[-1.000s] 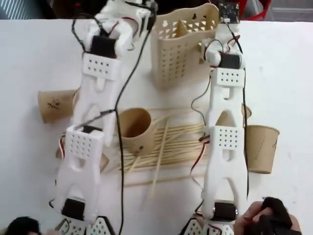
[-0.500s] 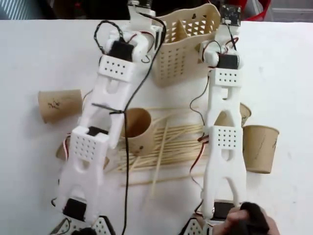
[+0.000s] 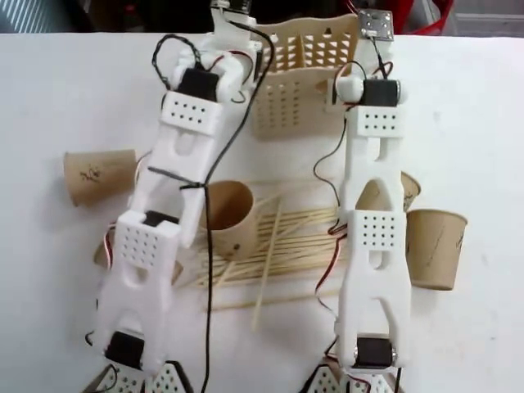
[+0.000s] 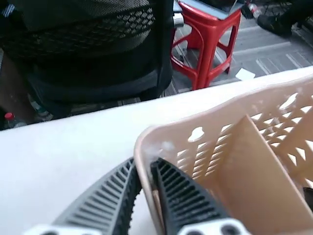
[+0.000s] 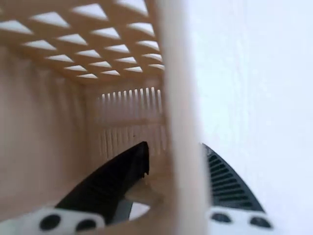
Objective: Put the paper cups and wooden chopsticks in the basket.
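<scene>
The beige slotted basket point(image 3: 296, 98) stands at the table's far edge between both arms. My left gripper point(image 3: 246, 51) point(image 4: 145, 166) is shut on the basket's point(image 4: 244, 156) left rim corner, one finger inside and one outside. At the other side my right gripper point(image 3: 354, 72) point(image 5: 173, 147) clamps the basket's point(image 5: 73, 122) right wall the same way. A paper cup stands upright in the middle; others lie on their sides: one at the left point(image 3: 98, 176), one at the right point(image 3: 438, 246), another partly under the right arm point(image 3: 411, 190). Wooden chopsticks point(image 3: 282, 246) lie scattered between the arms.
Both white arms stretch from the near edge across the table, over the cups and chopsticks. Black cables hang along them. A red stool point(image 4: 208, 34) and a black chair point(image 4: 93, 49) stand beyond the far table edge.
The left arm swung right to the basket's left rim and closed on it. The basket turned from tilted to square and shifted toward the far edge. A hand at the near right edge withdrew.
</scene>
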{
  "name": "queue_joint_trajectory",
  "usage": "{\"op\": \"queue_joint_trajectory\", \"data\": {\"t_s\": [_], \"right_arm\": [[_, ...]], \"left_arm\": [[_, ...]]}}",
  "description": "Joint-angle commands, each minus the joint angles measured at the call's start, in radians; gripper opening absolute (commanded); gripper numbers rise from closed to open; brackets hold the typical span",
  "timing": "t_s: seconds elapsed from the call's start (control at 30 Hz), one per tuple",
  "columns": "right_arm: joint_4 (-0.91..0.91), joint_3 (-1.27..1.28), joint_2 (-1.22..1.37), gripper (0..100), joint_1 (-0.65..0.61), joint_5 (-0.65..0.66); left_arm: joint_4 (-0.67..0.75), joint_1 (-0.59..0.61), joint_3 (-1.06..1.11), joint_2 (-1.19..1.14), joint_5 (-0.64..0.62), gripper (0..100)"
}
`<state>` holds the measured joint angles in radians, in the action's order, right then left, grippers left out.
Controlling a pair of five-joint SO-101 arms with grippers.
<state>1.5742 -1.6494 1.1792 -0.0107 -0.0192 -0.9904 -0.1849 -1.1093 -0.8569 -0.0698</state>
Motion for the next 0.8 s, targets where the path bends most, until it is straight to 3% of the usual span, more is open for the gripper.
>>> {"op": "queue_joint_trajectory", "data": {"t_s": [0.0, 0.4, 0.63, 0.77], "right_arm": [[0.058, -0.014, -0.119, 15.2, 0.007, -0.011], [0.143, -0.005, -0.151, 13.5, -0.035, -0.002], [0.143, 0.035, -0.154, 29.3, -0.054, 0.077], [0.145, 0.1, -0.16, 31.6, -0.097, 0.183]], "left_arm": [[-0.086, 0.024, -0.097, 0.016, -0.002, 2], [-0.16, 0.088, -0.173, 0.018, 0.086, 2], [-0.173, 0.154, -0.18, 0.012, 0.107, 2], [-0.173, 0.163, -0.173, 0.012, 0.137, 2]]}}
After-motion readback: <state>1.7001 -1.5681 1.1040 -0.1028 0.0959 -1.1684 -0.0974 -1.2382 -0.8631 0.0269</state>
